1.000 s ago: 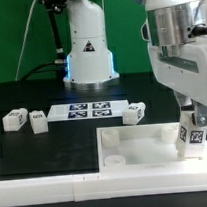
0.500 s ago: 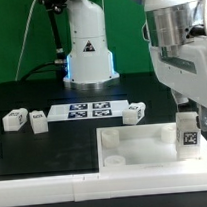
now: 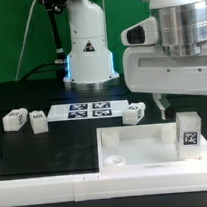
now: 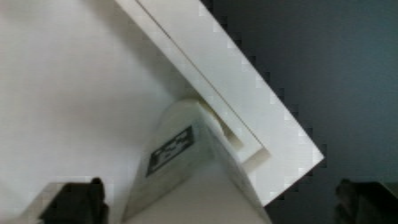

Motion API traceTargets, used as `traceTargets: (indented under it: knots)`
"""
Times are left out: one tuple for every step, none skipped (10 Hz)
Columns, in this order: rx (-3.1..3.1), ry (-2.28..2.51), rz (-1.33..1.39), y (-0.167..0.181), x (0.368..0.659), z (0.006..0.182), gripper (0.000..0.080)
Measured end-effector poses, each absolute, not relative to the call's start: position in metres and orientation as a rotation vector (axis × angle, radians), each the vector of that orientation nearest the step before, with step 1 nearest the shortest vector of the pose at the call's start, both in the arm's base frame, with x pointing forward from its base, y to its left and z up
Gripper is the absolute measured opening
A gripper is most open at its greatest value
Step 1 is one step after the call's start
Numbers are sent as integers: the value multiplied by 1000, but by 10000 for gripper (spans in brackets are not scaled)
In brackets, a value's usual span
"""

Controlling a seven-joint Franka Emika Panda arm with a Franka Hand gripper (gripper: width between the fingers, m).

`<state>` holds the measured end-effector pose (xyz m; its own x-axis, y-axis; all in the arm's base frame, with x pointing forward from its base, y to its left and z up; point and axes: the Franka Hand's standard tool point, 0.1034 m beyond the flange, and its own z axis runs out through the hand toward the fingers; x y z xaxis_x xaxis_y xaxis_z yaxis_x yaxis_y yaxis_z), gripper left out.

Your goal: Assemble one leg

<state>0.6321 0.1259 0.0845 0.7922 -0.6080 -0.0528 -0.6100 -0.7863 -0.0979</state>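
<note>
Black table, leg upright on white tray, end effector open above

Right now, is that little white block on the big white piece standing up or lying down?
Standing up. The leg rises upright at the corner of the tabletop, tag facing the exterior camera. The end effector hovers above, not holding it.
</note>
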Motion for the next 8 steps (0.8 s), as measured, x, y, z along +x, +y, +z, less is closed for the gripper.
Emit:
traceTargets:
  knots:
    - [-2938,780,11,123,633,84,649]
    - [-2977,657,-4,123,633,85,649]
    - [-3020,486,-18,122,633,84,649]
    - [-3036,382,-20,121,633,84,649]
    - [-3059,196,-29,119,633,84,649]
    - [-3059,198,-29,120,633,84,649]
    - [-3059,199,-29,120,633,84,511]
    - [-3059,199,-29,120,633,84,372]
